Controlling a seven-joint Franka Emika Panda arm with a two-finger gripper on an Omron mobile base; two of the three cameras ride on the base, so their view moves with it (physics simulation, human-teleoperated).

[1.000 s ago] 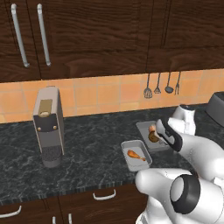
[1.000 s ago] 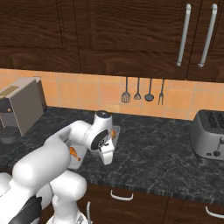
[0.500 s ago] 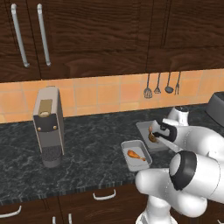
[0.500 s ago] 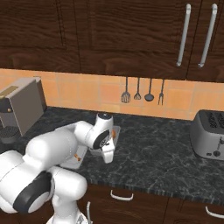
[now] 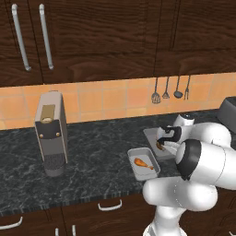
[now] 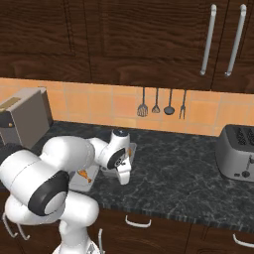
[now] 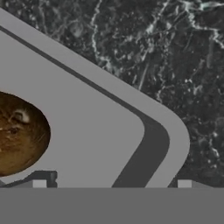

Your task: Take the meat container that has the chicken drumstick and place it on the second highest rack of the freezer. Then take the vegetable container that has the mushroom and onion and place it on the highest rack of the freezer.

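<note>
Over the last second the elbow has swung up and in toward the cameras. The gripper (image 5: 167, 139) has barely shifted and has settled a bit lower over the rear tray. Neither tray has moved, so nothing is picked yet and both placements are still open.

Jaws are spread wide with nothing between them.

The hand view looks down on a rounded corner of the vegetable container (image 7: 175, 135), with the mushroom (image 7: 19, 133) inside at the left. The fingertips (image 7: 39, 183) seem to straddle that rim, though they're barely visible, so I can't confirm it.

The chicken drumstick (image 5: 143, 162) lies in the meat container (image 5: 133, 154), the front tray. It sits on the counter (image 5: 92, 152), just beside the gripper on the near side and not under it. The task wants that one first, so this looks lined up on the wrong tray.
</note>
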